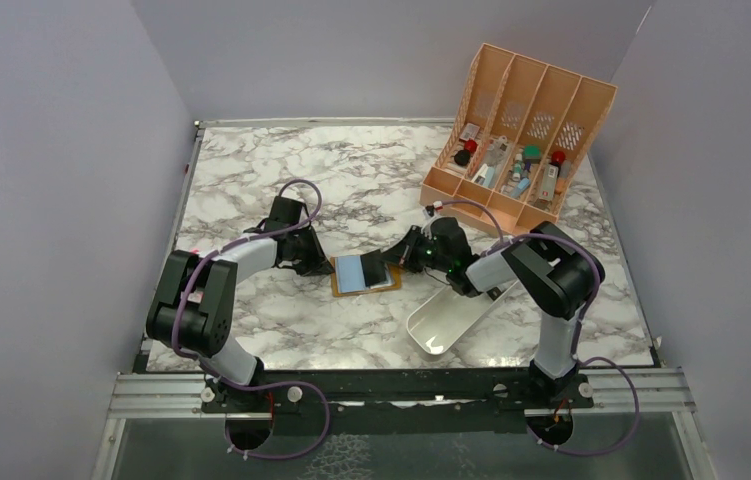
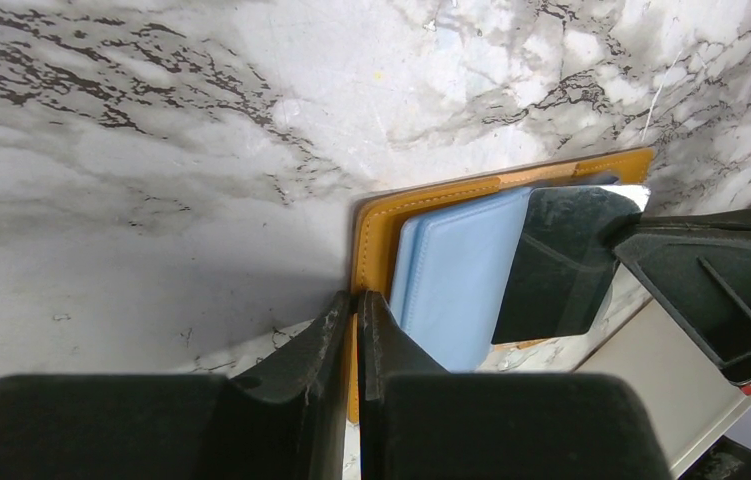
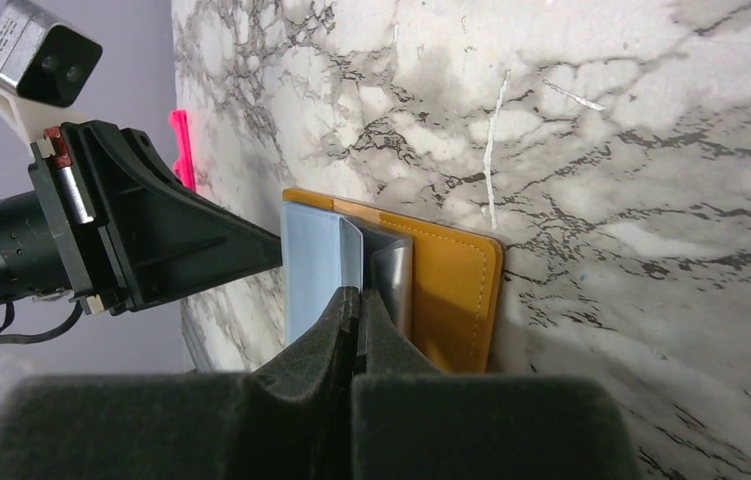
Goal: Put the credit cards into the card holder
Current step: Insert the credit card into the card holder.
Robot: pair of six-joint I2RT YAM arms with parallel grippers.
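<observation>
Mustard-orange, leather-like folding card holder (image 2: 376, 235) lies opened flat on the white, grey-veined marble table (image 1: 251, 190), roughly midway between your two arms. Resting on its inner face is a pale blue-grey, thin, flat panel of the holder itself. The left wrist view shows a second pale blue edge just beneath it, so more than one layer may be stacked there, though you cannot tell for sure.

Your left gripper (image 2: 356, 305) reaches in low from the left. Its jaws are pinched almost together on the stitched orange edge of the card holder, with only a thin gap between them.

Your right gripper (image 3: 356, 300) comes in from the opposite side with its jaws fully together. Their tips sit on the raised edge of the black leaf beside the pale blue panel, which tilts up into them, so the grip appears to be on that leaf. A grey strip beside the tips lies over the orange inner face; you cannot tell whether it is a pocket or a card.

Just below the right arm's wrist lies a white oblong plastic tray (image 1: 441, 322), set at an angle near the card holder. A peach slotted plastic organiser (image 1: 526, 110) stands at the far right of the table, well apart.
</observation>
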